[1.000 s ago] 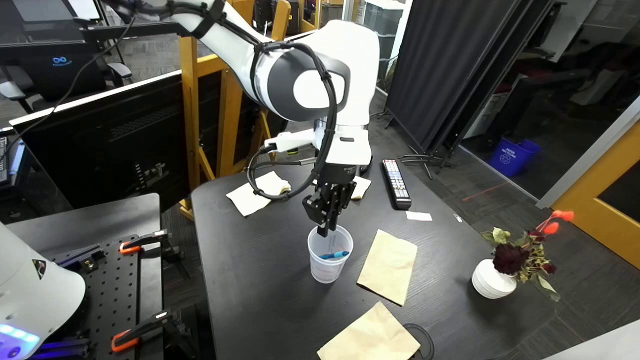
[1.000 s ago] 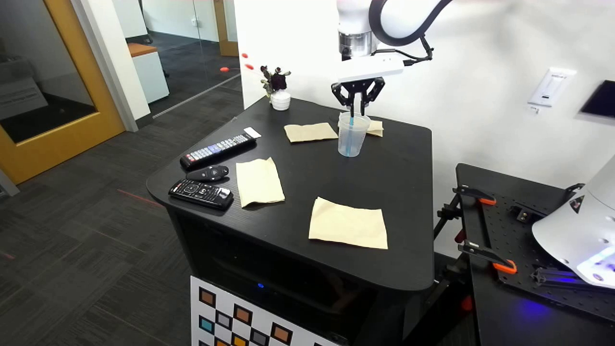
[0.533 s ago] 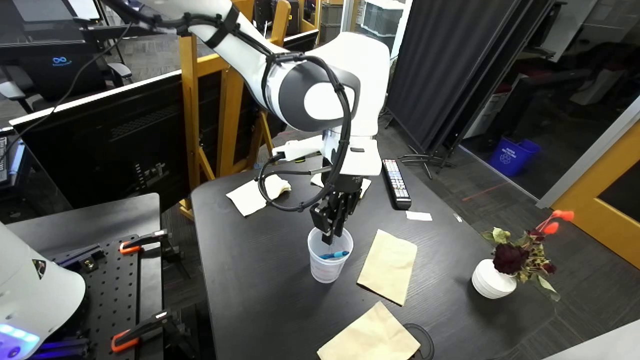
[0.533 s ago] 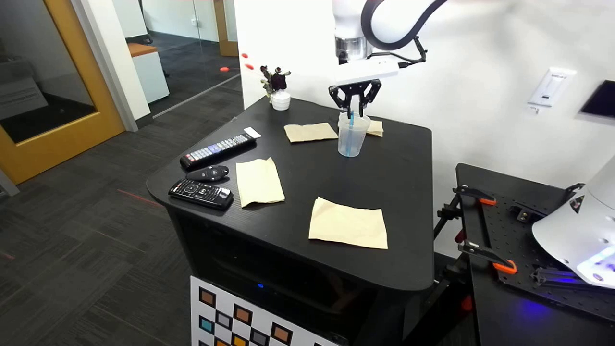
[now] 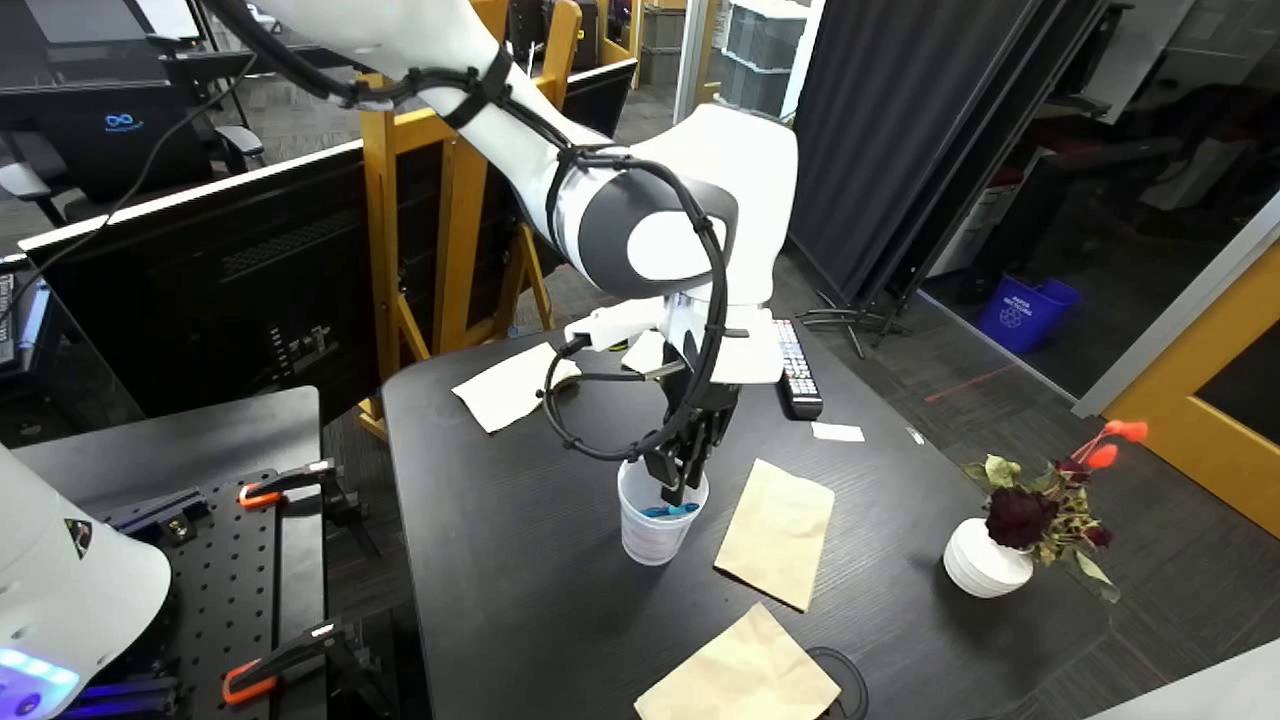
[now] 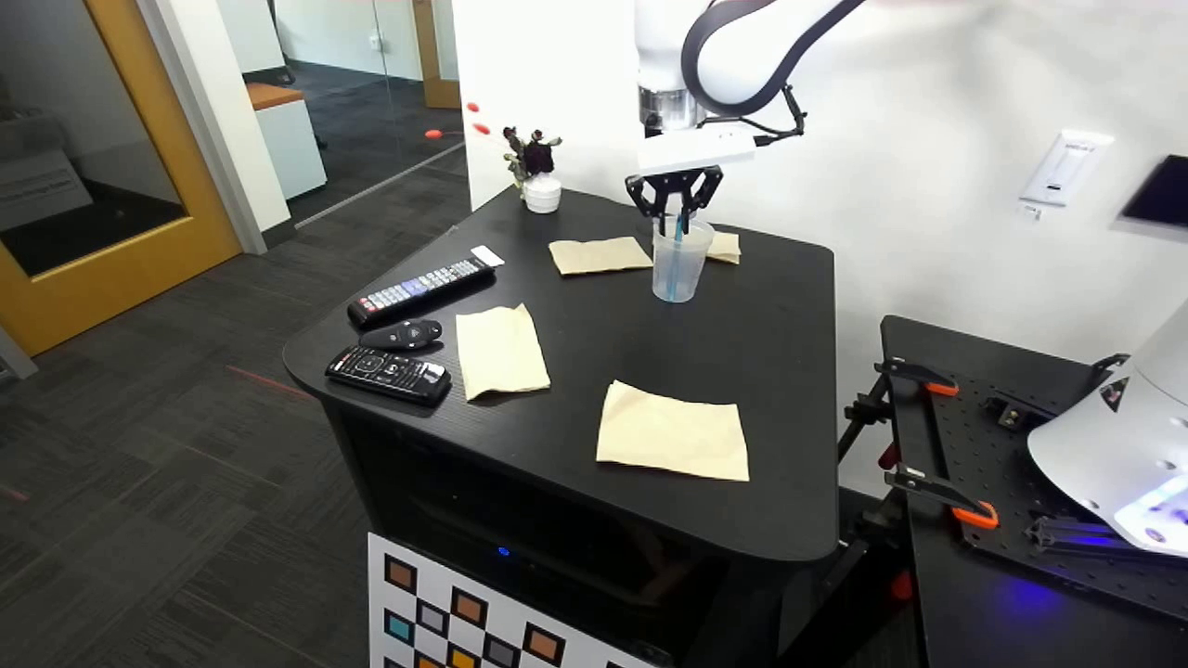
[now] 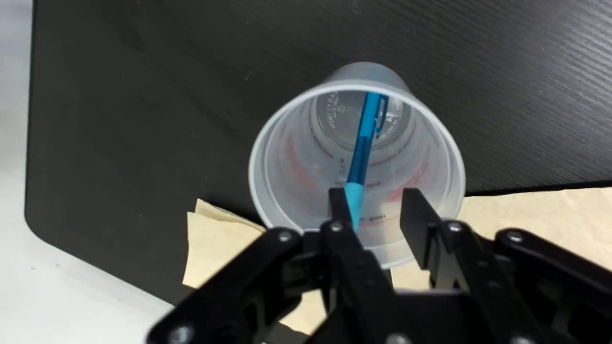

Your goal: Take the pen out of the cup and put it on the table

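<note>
The translucent whitish cup (image 5: 650,545) stands upright on the dark table (image 5: 520,570); it also shows in an exterior view (image 6: 689,269) and in the wrist view (image 7: 287,167). The blue-teal pen (image 7: 359,160) leans inside the cup, its light-blue end up toward the rim. It shows in both exterior views (image 5: 665,511) (image 6: 673,278). My gripper (image 7: 375,197) is partly open, fingertips at or just inside the cup's rim; it shows in both exterior views (image 5: 682,492) (image 6: 674,229). The pen's upper end is between the jaws, close beside the left finger in the wrist view; I cannot tell whether they touch.
Tan napkins (image 6: 673,431) (image 6: 501,351) (image 6: 601,255) (image 5: 780,530) lie around the cup. Black remotes (image 6: 422,290) (image 6: 390,374) lie near one table edge. A white vase with flowers (image 5: 987,560) stands near a table corner. A wall (image 6: 928,186) rises behind the table.
My gripper has come down from above the cup to its rim, moving slightly right in one exterior view and left in the other. The jaws have opened a little. The cup and pen have hardly moved.
</note>
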### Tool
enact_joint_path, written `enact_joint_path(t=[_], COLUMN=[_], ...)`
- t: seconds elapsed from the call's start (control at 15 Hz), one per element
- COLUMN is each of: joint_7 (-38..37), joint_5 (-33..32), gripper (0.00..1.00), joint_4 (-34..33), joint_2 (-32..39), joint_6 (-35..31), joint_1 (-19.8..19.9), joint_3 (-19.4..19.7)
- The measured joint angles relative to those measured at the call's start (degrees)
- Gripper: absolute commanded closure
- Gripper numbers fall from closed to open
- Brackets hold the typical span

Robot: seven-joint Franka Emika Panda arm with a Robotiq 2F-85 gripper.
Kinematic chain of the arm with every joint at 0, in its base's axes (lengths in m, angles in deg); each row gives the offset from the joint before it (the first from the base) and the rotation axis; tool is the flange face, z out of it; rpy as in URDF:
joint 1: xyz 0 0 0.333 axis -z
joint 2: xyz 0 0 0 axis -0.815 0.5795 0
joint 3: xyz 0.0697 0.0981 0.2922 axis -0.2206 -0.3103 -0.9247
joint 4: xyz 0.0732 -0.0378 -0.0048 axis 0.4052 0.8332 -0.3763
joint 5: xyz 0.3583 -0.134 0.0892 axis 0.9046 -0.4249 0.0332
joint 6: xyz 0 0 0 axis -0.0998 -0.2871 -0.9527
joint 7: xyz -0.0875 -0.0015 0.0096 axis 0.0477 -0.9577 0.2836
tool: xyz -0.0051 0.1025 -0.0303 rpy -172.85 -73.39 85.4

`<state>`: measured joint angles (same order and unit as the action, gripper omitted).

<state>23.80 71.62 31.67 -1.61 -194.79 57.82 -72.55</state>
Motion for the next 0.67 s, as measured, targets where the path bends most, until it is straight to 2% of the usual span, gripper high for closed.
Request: enact_joint_path(t=[0.33, 0.4, 0.47, 0.67], joint_7=[0.5, 0.7, 0.8, 0.9], joint_5=[0.3, 0.4, 0.4, 0.4], gripper=[0.63, 0.68, 0.92, 0.99], joint_4=[-0.6, -0.6, -0.6, -0.6], joint_2=[1.4, 1.6, 1.7, 1.9], joint_6=[-1.0, -1.2, -1.4, -2.1], joint_1=[0.0, 0.0, 0.0, 0.0], joint_3=[0.4, 0.5, 0.5, 0.7])
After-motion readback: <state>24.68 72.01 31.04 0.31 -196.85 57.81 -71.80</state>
